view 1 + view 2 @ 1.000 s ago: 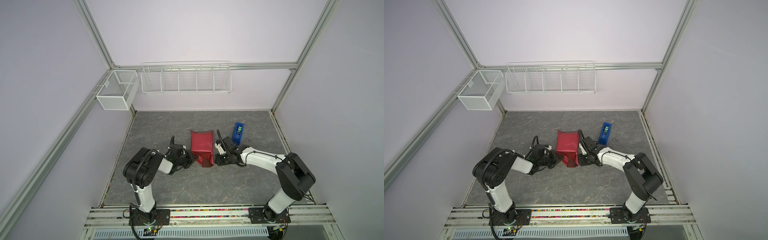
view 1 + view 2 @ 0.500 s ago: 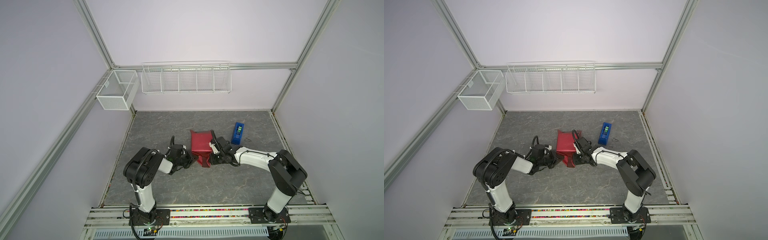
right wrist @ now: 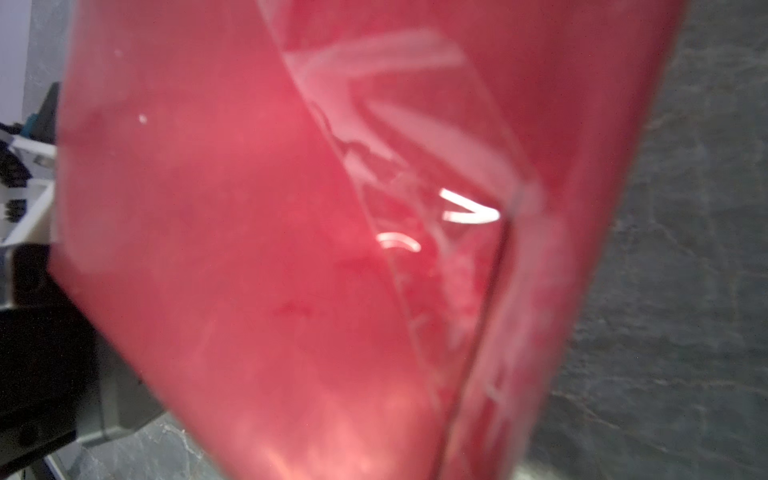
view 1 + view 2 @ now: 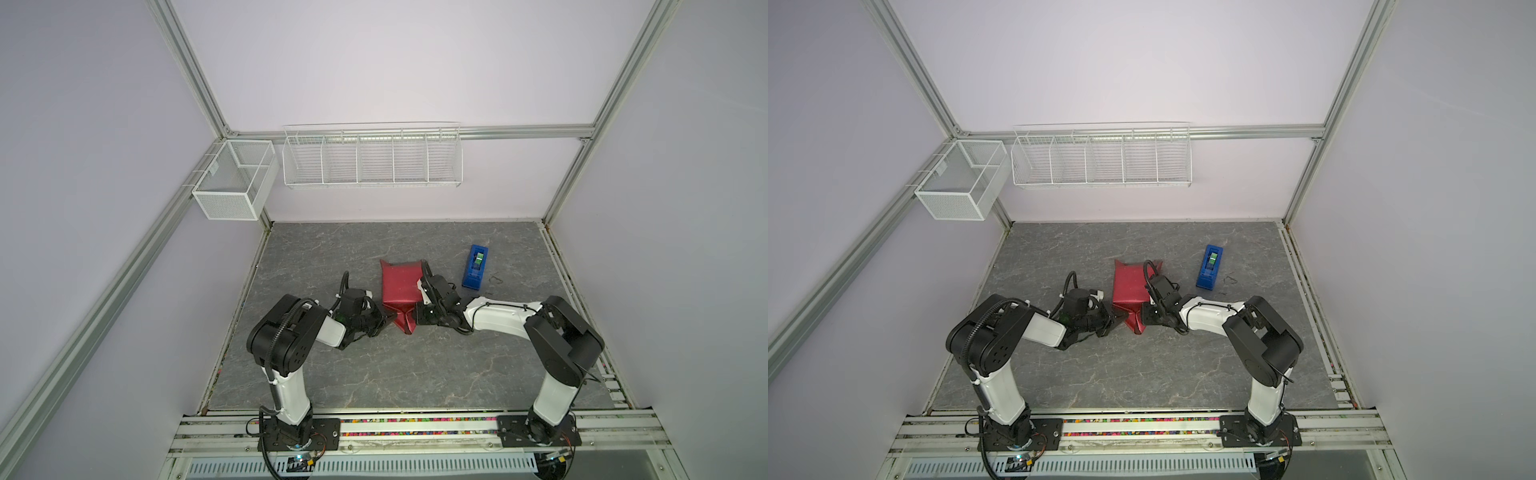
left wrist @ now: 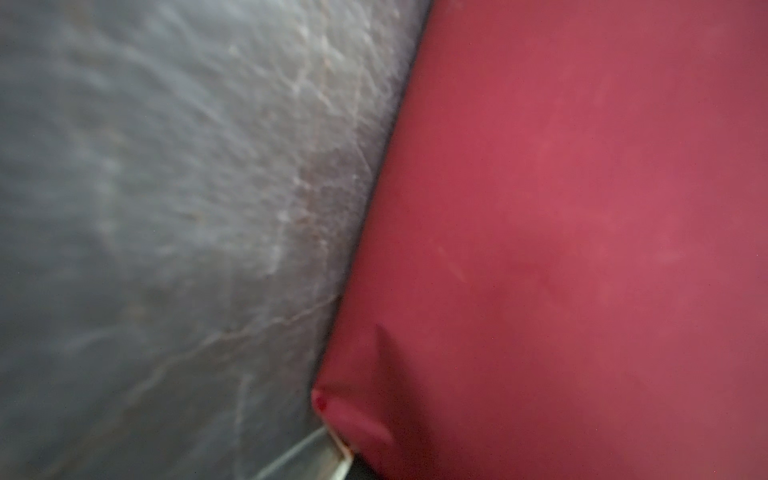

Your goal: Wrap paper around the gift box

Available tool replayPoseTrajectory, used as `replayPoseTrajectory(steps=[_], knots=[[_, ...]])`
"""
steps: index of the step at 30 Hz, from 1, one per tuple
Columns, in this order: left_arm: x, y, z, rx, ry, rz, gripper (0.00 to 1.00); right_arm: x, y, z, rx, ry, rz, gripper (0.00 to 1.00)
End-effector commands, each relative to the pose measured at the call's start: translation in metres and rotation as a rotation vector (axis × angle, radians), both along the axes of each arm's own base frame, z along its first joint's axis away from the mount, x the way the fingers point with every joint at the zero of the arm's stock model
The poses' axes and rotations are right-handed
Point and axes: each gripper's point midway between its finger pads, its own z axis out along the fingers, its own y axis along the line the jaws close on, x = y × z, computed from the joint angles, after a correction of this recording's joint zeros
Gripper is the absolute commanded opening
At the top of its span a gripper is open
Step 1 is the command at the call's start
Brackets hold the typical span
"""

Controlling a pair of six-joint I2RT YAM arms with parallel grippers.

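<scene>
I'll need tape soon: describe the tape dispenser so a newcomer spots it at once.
On the grey marbled table, look right of the red paper bundle near the middle. The tape dispenser lies there: a slim bright-blue block with a green roll, the only blue thing.

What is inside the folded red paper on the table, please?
Only the paper itself shows, folded into a boxy bundle with a pointed near flap. Its contents are fully covered; no gift box is visible in any view.

There are 2 arms, 1 paper, 1 tape dispenser and 2 wire baskets.
</scene>
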Motion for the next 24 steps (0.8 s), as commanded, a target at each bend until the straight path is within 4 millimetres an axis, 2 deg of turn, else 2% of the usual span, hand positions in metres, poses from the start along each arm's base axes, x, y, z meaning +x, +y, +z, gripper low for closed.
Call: replayPoseTrajectory(steps=[1,19,24], knots=[[-0.002,0.001,-0.011,0.024,0.027,-0.003,0.04,0.007,0.005,-0.005,0.043,-0.015,-0.074,0.17],[-0.003,0.002,-0.012,0.035,0.033,-0.001,0.04,0.015,0.026,-0.020,0.178,-0.009,-0.112,0.17],[0.001,0.000,-0.004,0.027,0.019,0.000,0.04,0.011,0.023,-0.026,0.178,0.014,-0.128,0.16]])
